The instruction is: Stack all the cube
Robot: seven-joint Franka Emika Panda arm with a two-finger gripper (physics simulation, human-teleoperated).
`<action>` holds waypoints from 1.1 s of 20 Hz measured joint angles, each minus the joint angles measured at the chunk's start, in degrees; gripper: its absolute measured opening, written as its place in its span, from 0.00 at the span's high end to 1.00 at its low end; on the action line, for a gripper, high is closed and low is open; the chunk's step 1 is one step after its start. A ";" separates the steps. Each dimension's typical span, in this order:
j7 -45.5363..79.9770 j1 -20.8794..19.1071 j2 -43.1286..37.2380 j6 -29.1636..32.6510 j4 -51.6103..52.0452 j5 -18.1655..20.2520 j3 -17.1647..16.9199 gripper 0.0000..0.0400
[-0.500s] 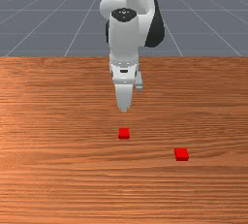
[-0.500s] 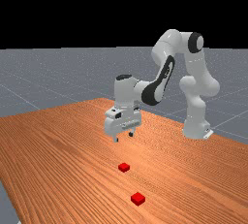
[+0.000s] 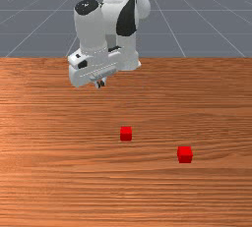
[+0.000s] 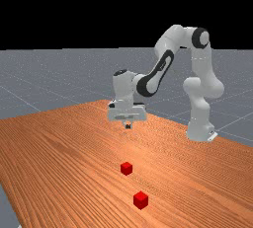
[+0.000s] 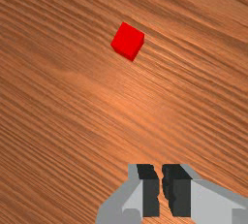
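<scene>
- Cube A [image 3: 126, 133]: on the table [image 3: 49, 172], towards 5 o'clock from the gripper [image 3: 100, 84] in the front view
- Cube B [image 3: 185, 154]: also on the table, well apart from cube A, towards 4 o'clock of it in the same view; neither is stacked
- Gripper: raised above the table, fingers [image 5: 180, 191] drawn together but for a thin slit, nothing held
- Risk at descent: with the fingers this close, they would probably press on a cube's top or shove it aside, so they should spread first
- Risk at grasp: the cube in the wrist view lies askew to the fingers; closing without a turn of the gripper could catch its corners and twist it loose
- Risk in transit: carried too low, the held cube could knock the other away
- Risk at release: an off-centre placing, or letting go too high, could topple the upper cube
</scene>
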 joint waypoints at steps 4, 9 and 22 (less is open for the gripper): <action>23.30 0.46 0.20 -3.46 0.83 5.90 -2.14 0.99; 26.85 0.70 0.03 -3.83 1.03 7.16 -2.14 0.61; 34.46 6.30 18.56 21.53 6.63 13.69 3.28 0.00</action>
